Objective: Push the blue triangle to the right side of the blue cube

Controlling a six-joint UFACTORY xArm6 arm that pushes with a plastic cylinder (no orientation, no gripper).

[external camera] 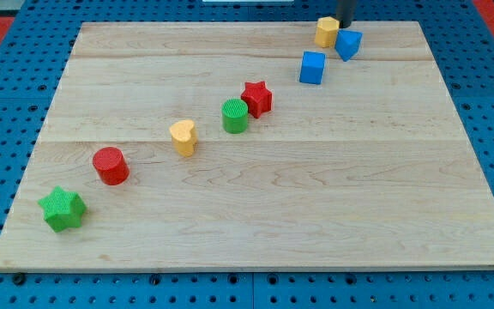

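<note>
The blue triangle [348, 44] lies near the board's top edge, towards the view's right. The blue cube [312, 67] sits just below and left of it, a small gap apart. My tip [346, 26] is a dark rod coming down from the view's top edge, right above the blue triangle and beside the yellow hexagon [327, 31]. The yellow hexagon touches the triangle's left side.
A diagonal line of blocks runs down to the view's left: a red star [257, 98], a green cylinder [235, 115], a yellow heart [183, 136], a red cylinder [110, 165] and a green star [63, 209]. The wooden board [316, 215] lies on a blue pegboard.
</note>
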